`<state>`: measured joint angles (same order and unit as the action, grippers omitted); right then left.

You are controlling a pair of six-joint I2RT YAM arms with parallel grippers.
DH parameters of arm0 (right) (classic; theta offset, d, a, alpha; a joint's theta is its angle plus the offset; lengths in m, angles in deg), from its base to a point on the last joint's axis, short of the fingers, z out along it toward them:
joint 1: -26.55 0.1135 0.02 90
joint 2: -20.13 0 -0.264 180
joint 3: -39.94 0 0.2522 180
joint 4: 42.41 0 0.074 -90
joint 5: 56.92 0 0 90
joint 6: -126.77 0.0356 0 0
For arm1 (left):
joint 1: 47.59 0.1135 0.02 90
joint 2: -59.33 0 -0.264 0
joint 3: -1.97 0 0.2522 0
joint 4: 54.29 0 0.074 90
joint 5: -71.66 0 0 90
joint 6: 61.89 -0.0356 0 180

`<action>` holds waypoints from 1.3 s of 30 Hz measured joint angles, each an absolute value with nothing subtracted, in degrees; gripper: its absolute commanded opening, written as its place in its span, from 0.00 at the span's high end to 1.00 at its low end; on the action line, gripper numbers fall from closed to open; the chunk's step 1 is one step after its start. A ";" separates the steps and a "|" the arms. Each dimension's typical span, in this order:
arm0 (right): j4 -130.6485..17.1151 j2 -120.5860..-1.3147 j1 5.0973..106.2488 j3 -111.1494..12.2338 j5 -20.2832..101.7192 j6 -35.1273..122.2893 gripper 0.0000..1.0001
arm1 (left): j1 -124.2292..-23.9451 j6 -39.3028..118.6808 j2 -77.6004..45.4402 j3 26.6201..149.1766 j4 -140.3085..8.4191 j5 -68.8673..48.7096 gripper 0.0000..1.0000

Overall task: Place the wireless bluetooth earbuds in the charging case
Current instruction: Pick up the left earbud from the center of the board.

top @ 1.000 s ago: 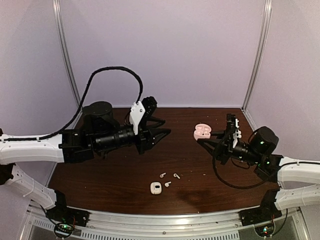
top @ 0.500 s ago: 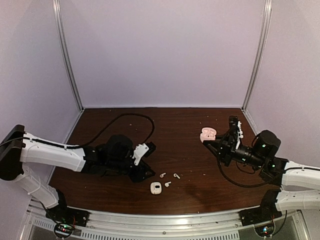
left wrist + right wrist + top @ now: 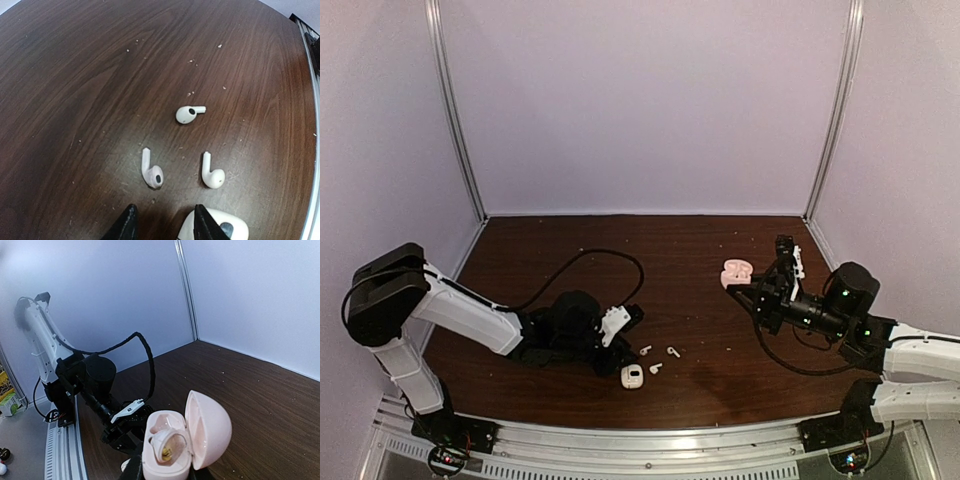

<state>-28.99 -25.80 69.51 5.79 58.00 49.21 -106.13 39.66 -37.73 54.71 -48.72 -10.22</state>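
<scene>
Counting what's out here: three tiny white plastic earbuds with short stems (image 3: 190, 114), one small glossy white rounded-square plastic case (image 3: 632, 376), one pale pink plastic clamshell case (image 3: 172, 445), two black-and-white robot arms (image 3: 470, 312).

The earbuds (image 3: 655, 368) lie close beside the charging case (image 3: 632, 376).

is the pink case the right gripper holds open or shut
Open: the pale pink rounded plastic case has its hinged lid swung aside, inside showing.

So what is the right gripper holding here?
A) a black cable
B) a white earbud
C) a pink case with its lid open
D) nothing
C: in the right wrist view the right gripper is shut on the pink case, whose hinged lid stands open.
</scene>
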 measured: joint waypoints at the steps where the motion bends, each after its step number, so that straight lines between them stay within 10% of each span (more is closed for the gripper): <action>1: -29.04 -25.80 69.46 5.82 57.98 49.21 1.00 | -106.13 39.01 -38.49 55.19 -48.48 -10.26 0.61; 39: -30.06 -25.06 67.76 5.82 57.39 49.02 1.00 | -105.74 30.11 -48.51 68.44 -59.62 -14.00 0.83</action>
